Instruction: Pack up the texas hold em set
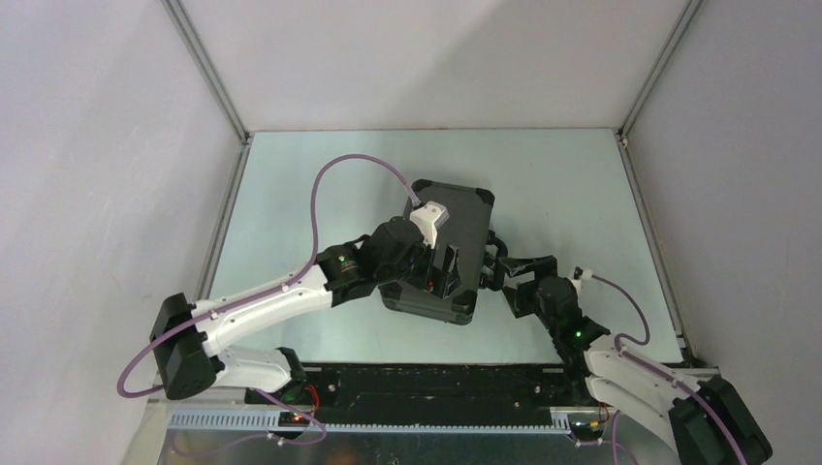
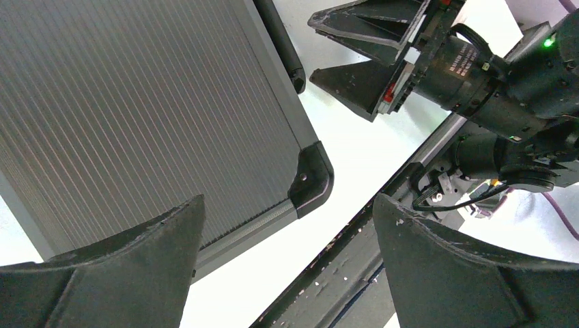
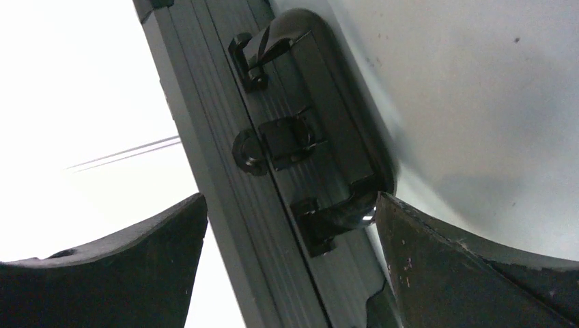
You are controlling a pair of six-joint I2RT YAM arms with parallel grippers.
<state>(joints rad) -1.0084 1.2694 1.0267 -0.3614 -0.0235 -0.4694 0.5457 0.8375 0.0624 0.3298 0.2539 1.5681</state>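
The texas hold em set shows only as a closed dark grey ribbed briefcase (image 1: pixel 467 207) with black corners, lying flat mid-table. My left gripper (image 1: pixel 444 271) hovers open over its near end; in the left wrist view the lid (image 2: pixel 136 109) and a black corner (image 2: pixel 311 179) lie under the spread fingers of that gripper (image 2: pixel 287 266), nothing between them. My right gripper (image 1: pixel 506 275) is open at the case's right side. In the right wrist view this gripper (image 3: pixel 290 266) straddles the case's edge (image 3: pixel 225 171), its right finger close beside the black handle (image 3: pixel 341 116). A latch (image 3: pixel 273 143) sits next to the handle.
The pale green table (image 1: pixel 572 194) is walled by grey panels with metal posts at the back corners. A black rail (image 1: pixel 436 378) runs along the near edge between the arm bases. Purple cables loop over both arms. The right gripper's fingers (image 2: pixel 369 48) appear in the left wrist view.
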